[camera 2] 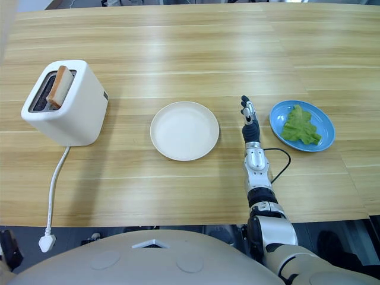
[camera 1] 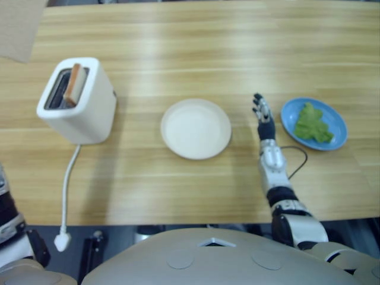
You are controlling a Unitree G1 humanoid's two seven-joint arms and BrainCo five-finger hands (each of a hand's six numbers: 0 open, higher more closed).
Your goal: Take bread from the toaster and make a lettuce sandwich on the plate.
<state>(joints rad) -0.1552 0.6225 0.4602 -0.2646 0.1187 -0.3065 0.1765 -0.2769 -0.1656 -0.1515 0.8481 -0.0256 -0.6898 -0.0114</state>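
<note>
No legible text, nos., brands or signs were found. Toaster point(camera 2: 80, 113) side wall carried one small dark mark point(camera 2: 105, 95) nr. top edge; it was too small to read.

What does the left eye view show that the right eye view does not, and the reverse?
Left eye view: a bread slice held up close at the far left corner, which the right eye view cuts to a pale sliver. Right eye view: a little more of the table at the right. Shared: the toaster holding one bread slice, its white cord, the cream plate, the lettuce on a blue plate, and the open right hand between the two plates.
</note>
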